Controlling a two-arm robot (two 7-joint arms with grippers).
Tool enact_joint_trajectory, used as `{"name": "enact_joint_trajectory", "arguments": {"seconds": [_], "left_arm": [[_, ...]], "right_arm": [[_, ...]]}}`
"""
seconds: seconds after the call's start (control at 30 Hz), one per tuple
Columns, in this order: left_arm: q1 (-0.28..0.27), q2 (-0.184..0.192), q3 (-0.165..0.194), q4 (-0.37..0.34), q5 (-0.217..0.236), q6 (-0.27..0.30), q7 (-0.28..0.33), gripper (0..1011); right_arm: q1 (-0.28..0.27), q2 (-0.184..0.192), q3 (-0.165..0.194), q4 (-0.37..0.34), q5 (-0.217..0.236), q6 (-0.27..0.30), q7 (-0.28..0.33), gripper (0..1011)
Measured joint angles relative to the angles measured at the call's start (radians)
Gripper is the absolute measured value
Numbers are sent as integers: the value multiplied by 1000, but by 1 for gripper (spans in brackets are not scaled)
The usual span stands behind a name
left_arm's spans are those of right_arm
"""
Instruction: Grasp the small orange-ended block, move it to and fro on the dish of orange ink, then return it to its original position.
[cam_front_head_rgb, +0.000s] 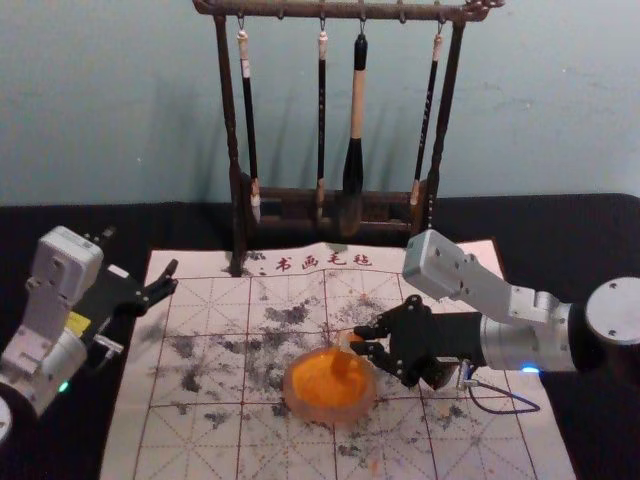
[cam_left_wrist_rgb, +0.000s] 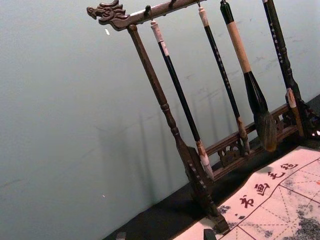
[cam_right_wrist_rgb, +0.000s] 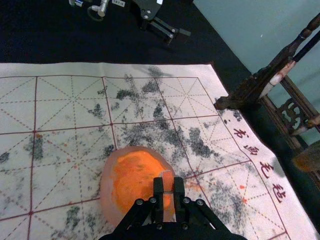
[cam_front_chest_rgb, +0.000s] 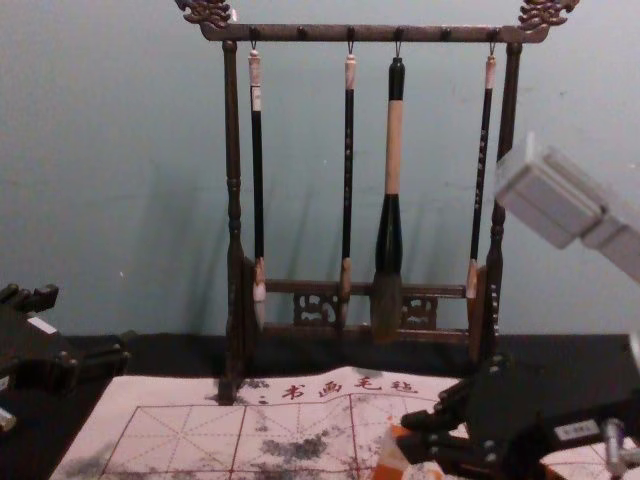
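Presently, the small block (cam_right_wrist_rgb: 167, 181) is in the right tool (cam_front_head_rgb: 357, 340), at the edge of the round, translucent, pinkish dish (cam_right_wrist_rgb: 107, 192) of bright orange ink, on its robot's-right side. Contact between block and ink cannot be determined.

Block condition: straight-edged and compact. In the right wrist view the part between the fingertips is pale salmon pink, with deeper orange beside it; the chest view presents a whitish, semi-translucent face with orange at its upper edge. The remaining faces are hidden by the fingers.

Right tool: closed onto the block, one finger on either side. Left tool (cam_front_head_rgb: 140, 252): fingers spread wide with nothing between them, at the robot's left of the white, red-gridded felt mat (cam_front_head_rgb: 200, 290). The mat bears dark grey stains and orange specks around the dish.
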Motion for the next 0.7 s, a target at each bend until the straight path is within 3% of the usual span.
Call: {"name": "enact_joint_trajectory", "arguments": {"seconds": [0.4, 0.7], "left_arm": [[0, 0, 0, 0, 0, 0, 0, 1001], [0, 0, 0, 0, 0, 0, 0, 1001]], "right_arm": [[-57, 66, 22, -95, 18, 21, 1, 97], [-71, 73, 15, -120, 23, 24, 12, 97]]}}
